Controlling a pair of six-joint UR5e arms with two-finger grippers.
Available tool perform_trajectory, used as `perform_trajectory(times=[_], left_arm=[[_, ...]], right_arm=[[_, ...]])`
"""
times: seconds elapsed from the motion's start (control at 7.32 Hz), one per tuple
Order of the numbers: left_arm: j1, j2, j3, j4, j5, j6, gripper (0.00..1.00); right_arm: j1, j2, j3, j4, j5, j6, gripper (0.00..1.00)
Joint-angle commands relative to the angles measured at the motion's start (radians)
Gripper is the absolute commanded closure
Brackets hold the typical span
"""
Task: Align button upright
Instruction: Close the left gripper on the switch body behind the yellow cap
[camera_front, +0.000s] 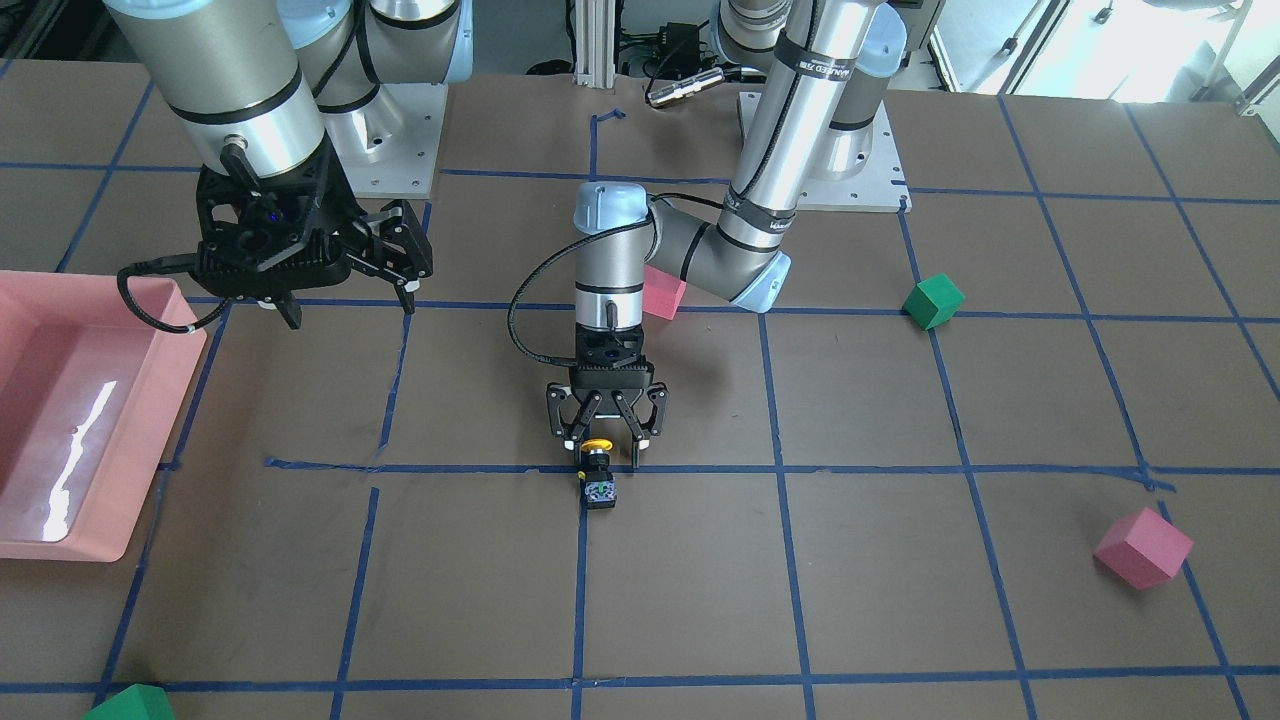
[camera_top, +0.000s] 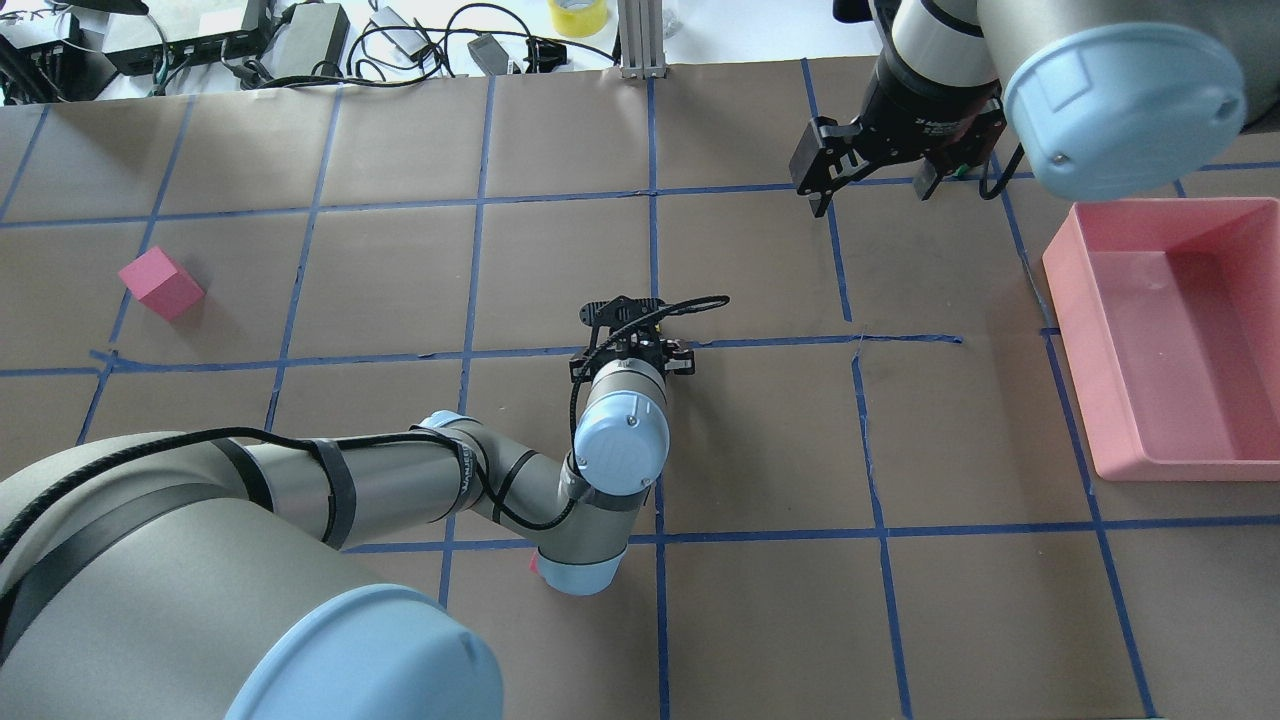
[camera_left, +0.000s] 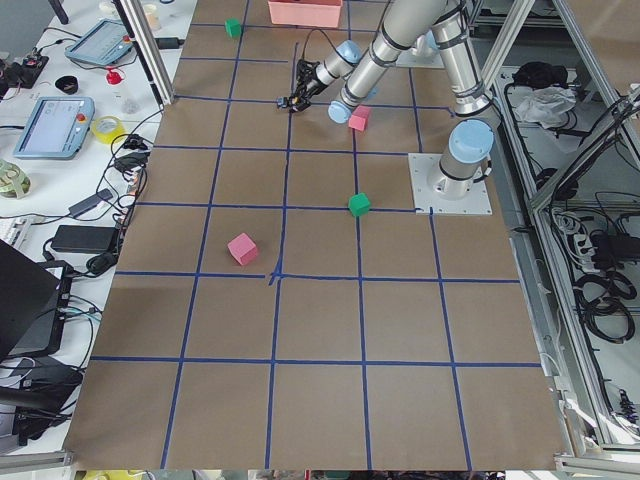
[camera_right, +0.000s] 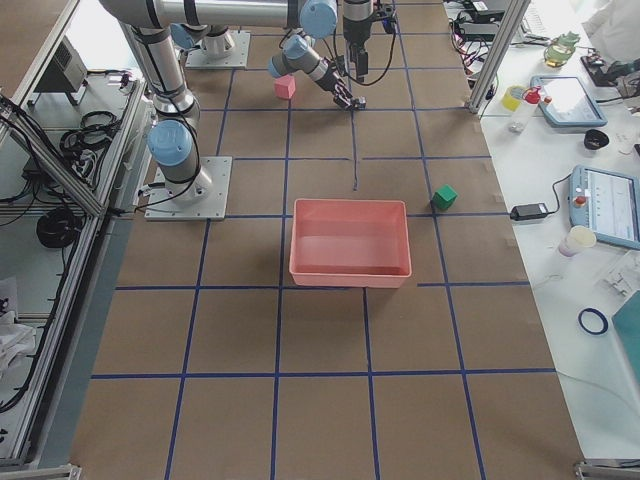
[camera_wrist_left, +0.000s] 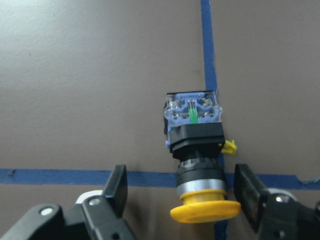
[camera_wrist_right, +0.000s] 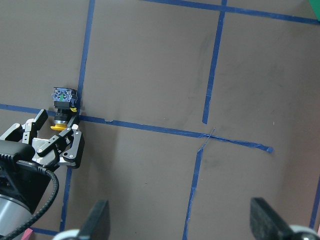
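The button (camera_front: 598, 472) lies on its side on the brown table, on a blue tape crossing. Its yellow cap points toward the robot and its base block points away. In the left wrist view the button (camera_wrist_left: 195, 145) has its cap between the two fingers (camera_wrist_left: 118, 185); they stand apart from it, the right one close. My left gripper (camera_front: 605, 458) is open, low over the table, around the cap. My right gripper (camera_front: 350, 308) is open and empty, held above the table near the pink tray. The right wrist view shows the button (camera_wrist_right: 62, 107) and the left gripper (camera_wrist_right: 55, 132).
A pink tray (camera_front: 60, 420) stands on the table on my right. Pink cubes lie behind the left arm's elbow (camera_front: 663, 293) and far to my left (camera_front: 1143, 547). Green cubes lie to my left (camera_front: 933, 301) and beyond the tray.
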Motion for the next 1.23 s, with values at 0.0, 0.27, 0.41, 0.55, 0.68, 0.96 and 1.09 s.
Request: perform_trajectory(times=[0.0, 0.27, 0.41, 0.55, 0.68, 0.96, 1.09], left_arm=[[0.000, 0.002, 0.001, 0.001, -0.002, 0.005, 0.82], [0.000, 0.027, 0.004, -0.032, -0.003, 0.054, 1.00], [0.000, 0.057, 0.015, -0.124, 0.000, 0.059, 1.00], [0.012, 0.114, 0.054, -0.277, -0.006, 0.045, 1.00], [0.031, 0.166, 0.096, -0.428, -0.012, 0.024, 1.00], [0.083, 0.266, 0.178, -0.726, -0.099, -0.057, 1.00], [0.106, 0.304, 0.244, -0.942, -0.136, -0.103, 1.00]], right_arm=[[0.000, 0.001, 0.001, 0.000, 0.002, -0.001, 0.00], [0.000, 0.001, 0.001, 0.000, 0.003, -0.001, 0.00], [-0.001, 0.001, -0.001, 0.000, 0.000, -0.004, 0.00], [-0.002, -0.001, -0.001, 0.000, -0.001, -0.002, 0.00], [-0.002, -0.001, 0.001, 0.000, 0.003, -0.002, 0.00], [-0.003, 0.001, 0.001, 0.001, 0.000, -0.002, 0.00], [-0.002, 0.001, 0.001, 0.001, 0.002, -0.002, 0.00]])
